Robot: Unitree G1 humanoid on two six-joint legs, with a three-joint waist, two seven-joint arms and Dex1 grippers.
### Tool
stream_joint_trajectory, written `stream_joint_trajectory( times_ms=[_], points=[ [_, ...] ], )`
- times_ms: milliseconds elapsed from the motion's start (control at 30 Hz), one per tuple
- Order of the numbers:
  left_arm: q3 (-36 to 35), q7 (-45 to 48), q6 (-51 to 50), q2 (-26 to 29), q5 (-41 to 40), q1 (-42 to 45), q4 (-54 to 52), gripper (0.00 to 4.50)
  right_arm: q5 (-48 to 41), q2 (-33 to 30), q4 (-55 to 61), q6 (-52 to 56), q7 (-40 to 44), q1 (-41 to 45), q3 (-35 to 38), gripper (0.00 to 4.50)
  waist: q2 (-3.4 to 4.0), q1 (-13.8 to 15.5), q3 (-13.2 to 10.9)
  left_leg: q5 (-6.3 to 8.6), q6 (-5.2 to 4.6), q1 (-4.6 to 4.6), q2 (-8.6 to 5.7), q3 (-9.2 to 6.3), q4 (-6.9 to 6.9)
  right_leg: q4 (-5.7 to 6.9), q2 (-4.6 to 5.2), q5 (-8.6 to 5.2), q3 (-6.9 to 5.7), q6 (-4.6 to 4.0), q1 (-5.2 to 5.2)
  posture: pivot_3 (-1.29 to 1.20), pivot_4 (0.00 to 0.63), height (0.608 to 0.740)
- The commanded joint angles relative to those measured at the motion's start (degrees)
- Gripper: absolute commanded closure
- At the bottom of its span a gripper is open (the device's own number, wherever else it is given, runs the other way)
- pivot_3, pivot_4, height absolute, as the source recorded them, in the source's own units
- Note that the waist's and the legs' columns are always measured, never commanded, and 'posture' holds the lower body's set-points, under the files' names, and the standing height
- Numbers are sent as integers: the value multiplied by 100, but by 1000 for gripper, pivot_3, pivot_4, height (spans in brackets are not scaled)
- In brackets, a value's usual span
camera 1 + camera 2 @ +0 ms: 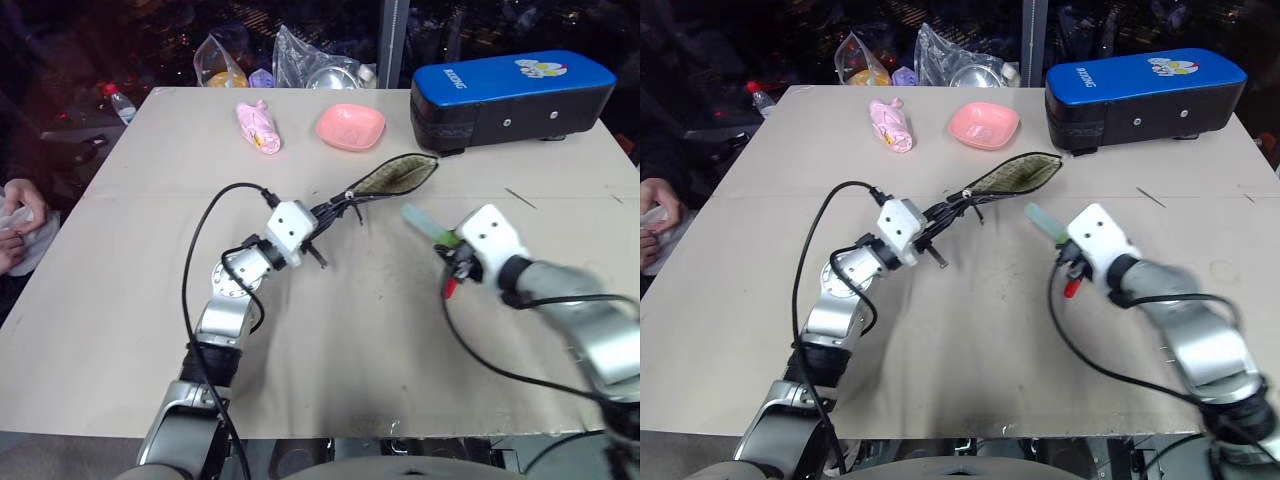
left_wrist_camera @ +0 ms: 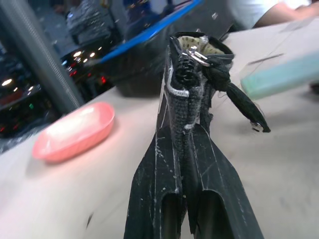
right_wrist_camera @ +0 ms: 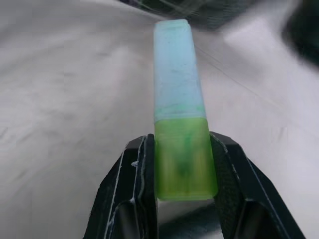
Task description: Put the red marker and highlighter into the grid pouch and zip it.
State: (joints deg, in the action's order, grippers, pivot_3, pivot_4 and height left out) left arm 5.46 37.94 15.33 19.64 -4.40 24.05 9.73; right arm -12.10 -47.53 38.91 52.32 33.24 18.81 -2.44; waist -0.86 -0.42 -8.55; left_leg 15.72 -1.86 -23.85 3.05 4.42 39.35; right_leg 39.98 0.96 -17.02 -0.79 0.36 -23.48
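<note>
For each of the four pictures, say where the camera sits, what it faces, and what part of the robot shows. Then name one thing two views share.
Left eye and right eye views: on the head, looking down over the table; both arms show.
Left wrist view: along the left gripper, jaws shut on the grid pouch.
Right wrist view: along the right gripper, jaws shut on the highlighter.
Shared: both wrist views show the highlighter.

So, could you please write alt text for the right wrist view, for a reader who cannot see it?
The right gripper clamps the bright green end of the highlighter between its two black fingers, and the pale translucent end points away from the camera. Behind it lies the beige table.
</note>
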Motion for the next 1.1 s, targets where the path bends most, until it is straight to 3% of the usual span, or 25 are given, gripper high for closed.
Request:
stream_joint_trajectory(
  times_ms=[33, 233, 667, 833, 1100],
  points=[
    [131, 135, 253, 36, 60, 74, -118, 4500, 82, -661, -89, -1113, 749, 240, 381, 3650, -8, -31, 4, 0, 0, 2, 1, -1, -1, -1, -2, 0, 0, 0, 2, 0, 150, 716],
    [214, 117, 318, -6, 103, 90, -85, 4500, 750, -1182, -912, -2614, 1287, 493, -101, 3650, -8, -24, 3, -10, 16, 5, 7, 3, -1, 2, -6, 0, 5, 0, 1, 0, 150, 716],
    [511, 358, 753, 166, 335, -88, -266, 4500, 2108, -991, -2410, -4646, 1695, 1257, -1031, 3650, -6, -6, 3, -11, 18, 9, 7, 16, 5, 3, -1, 1, 10, 1, 1, 0, 150, 716],
    [666, 461, 945, 130, 335, -58, -262, 4500, 2595, -432, -3045, -5794, 1719, 1878, -1565, 3650, -5, -28, 2, -11, 18, 11, 8, 23, 8, 9, -1, 1, 14, 0, -1, 0, 150, 716],
    [571, 471, 875, -142, -58, -138, -288, 4500, 2775, 120, -3965, -7303, 1608, 2181, -1682, 3650, -5, 29, 2, -11, 18, 8, 8, 24, 13, 9, 4, 1, 12, 1, -1, 0, 150, 716]
  ],
)
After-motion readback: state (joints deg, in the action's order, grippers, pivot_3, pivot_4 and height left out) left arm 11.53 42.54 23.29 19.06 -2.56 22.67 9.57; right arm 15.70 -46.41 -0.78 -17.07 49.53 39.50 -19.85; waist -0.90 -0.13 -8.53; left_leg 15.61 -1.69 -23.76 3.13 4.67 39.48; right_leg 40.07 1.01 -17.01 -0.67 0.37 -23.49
